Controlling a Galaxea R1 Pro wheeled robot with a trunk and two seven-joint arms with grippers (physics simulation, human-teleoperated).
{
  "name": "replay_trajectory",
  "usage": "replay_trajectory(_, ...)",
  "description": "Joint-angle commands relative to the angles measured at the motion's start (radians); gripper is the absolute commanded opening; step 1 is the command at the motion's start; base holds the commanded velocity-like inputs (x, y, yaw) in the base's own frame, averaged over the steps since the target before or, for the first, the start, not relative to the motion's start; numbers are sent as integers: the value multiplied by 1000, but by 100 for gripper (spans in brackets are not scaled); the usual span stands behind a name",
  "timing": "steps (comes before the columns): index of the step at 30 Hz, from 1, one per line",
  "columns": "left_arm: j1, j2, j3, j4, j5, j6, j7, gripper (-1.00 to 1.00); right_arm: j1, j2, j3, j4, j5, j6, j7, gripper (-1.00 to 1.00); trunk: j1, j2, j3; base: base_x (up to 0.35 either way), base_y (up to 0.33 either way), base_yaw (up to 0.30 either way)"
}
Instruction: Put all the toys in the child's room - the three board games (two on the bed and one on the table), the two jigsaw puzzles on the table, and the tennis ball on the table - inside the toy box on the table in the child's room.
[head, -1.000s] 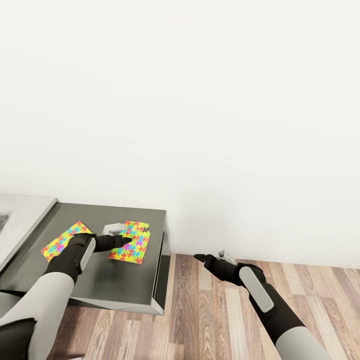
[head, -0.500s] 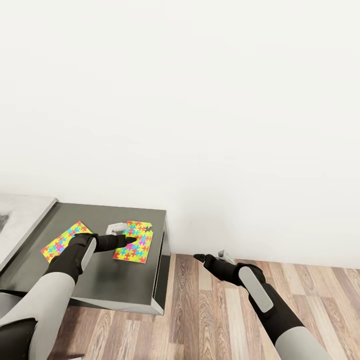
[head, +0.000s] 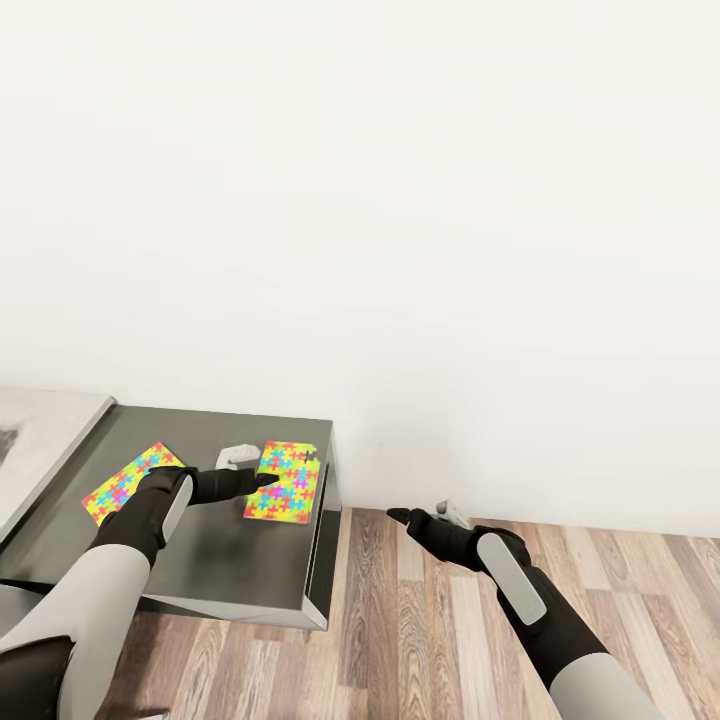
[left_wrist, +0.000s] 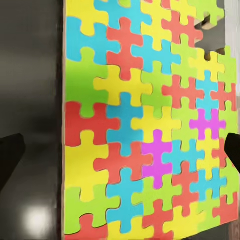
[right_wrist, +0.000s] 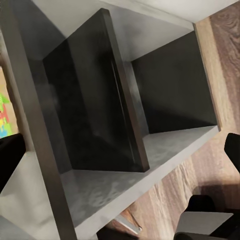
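Two jigsaw puzzles of bright interlocking pieces lie flat on a dark grey cabinet (head: 230, 560). One puzzle (head: 128, 482) lies under my left forearm. The other puzzle (head: 288, 482) lies near the cabinet's right edge, and in the left wrist view it appears as a puzzle (left_wrist: 145, 125) spanning the gap between the fingers. My left gripper (head: 258, 470) hovers low over it, open, its fingertips (left_wrist: 10, 152) spread to either side. My right gripper (head: 395, 515) hangs open over the floor beside the cabinet. A strip of the pale table (head: 40, 435) shows at the far left. The toy box, board games, tennis ball and bed are out of view.
The cabinet's open side (right_wrist: 125, 100) shows dark shelf compartments split by a level shelf. Wooden floor (head: 420, 640) stretches to the right of the cabinet. A plain white wall (head: 400, 250) stands close behind.
The right-hand puzzle has slid to the right across the cabinet top, toward its right edge, with my left gripper following slightly. The right arm has barely moved.
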Motion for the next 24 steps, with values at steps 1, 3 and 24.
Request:
replay_trajectory(1, -1, -1, 5, -1, -5, 6, -8, 100, -1, -1, 3, -1, -9, 1, -7, 100, 1, -2, -2, 0, 0, 0)
replay_trajectory(3, -1, -1, 4, -1, -5, 6, -10, 100, -1, -1, 3, -1, -8, 1, -7, 100, 1, -2, -2, 0, 0, 0)
replay_trajectory(24, -1, -6, 3, -1, -2, 1, -58, 100, -1, -2, 2, -1, -9, 1, -7, 100, 1, -2, -2, 0, 0, 0)
